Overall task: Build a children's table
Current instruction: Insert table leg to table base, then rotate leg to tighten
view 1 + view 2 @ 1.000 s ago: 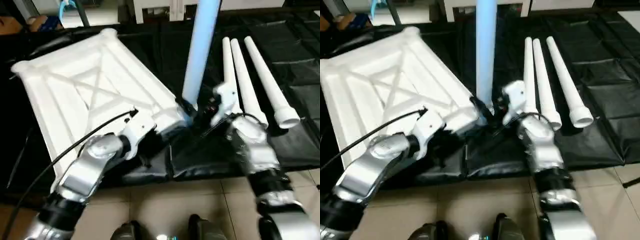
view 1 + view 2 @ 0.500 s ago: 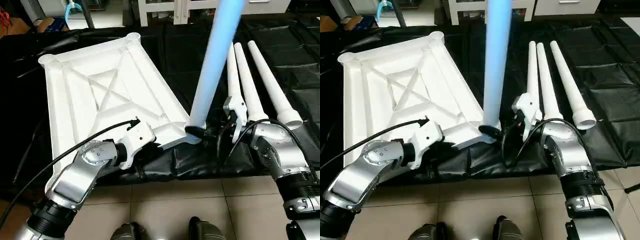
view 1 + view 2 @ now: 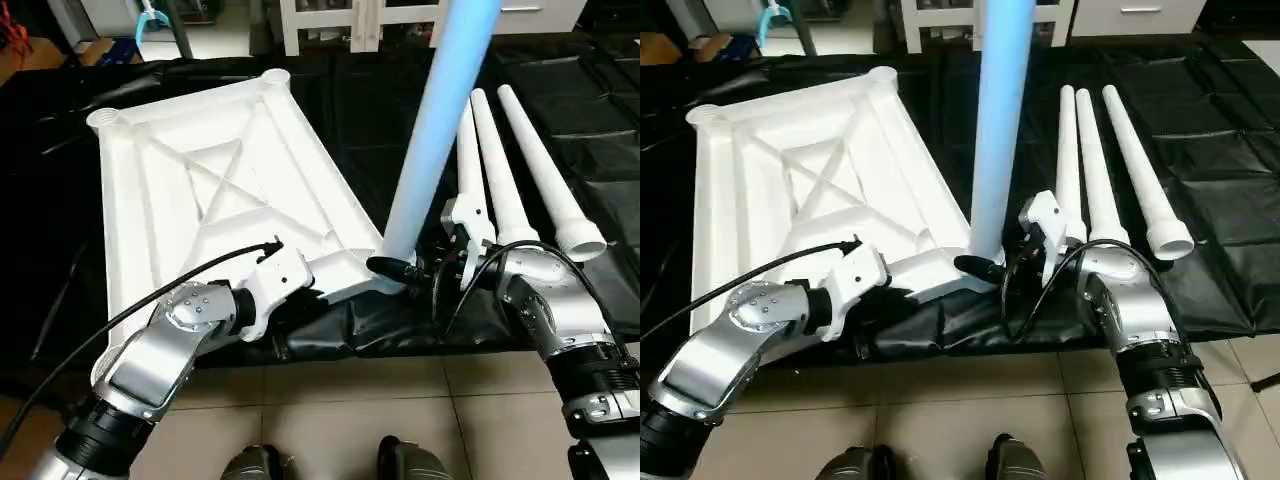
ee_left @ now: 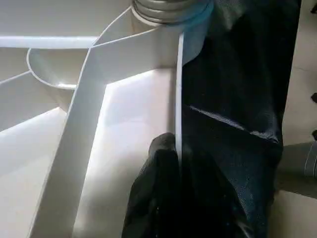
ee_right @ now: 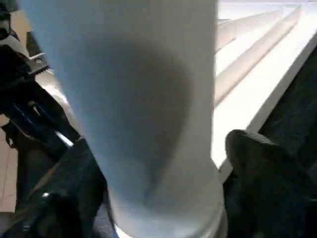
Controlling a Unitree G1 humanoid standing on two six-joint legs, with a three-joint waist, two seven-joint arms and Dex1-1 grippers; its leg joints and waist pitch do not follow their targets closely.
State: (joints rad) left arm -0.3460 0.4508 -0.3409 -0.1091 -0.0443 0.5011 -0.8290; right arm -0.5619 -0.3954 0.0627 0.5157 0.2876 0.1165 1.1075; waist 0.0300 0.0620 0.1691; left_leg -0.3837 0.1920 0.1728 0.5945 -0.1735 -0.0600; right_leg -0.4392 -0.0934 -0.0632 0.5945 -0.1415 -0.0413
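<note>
The white tabletop (image 3: 200,170) lies underside up on the black mat, its X ribs showing. One leg (image 3: 430,130) stands upright in the near right corner socket. My right gripper (image 3: 400,268) is at that leg's base, open, with a black finger (image 5: 262,173) on each side of the tube and a sliver of gap showing. My left gripper (image 4: 176,148) is shut on the thin rim wall of the tabletop's near edge, beside that same corner. Three more white legs (image 3: 520,170) lie side by side on the mat to the right.
The black mat (image 3: 600,150) covers the table under everything and ends at beige tiles (image 3: 330,400) in front. A black cable (image 3: 130,310) loops along my left forearm. White furniture (image 3: 350,20) stands behind the mat. My feet (image 3: 260,465) show at the bottom edge.
The camera has shifted, so the whole picture sits differently. My right forearm has swung out to the right while its gripper stays at the leg's base. The leg stays upright in its socket.
</note>
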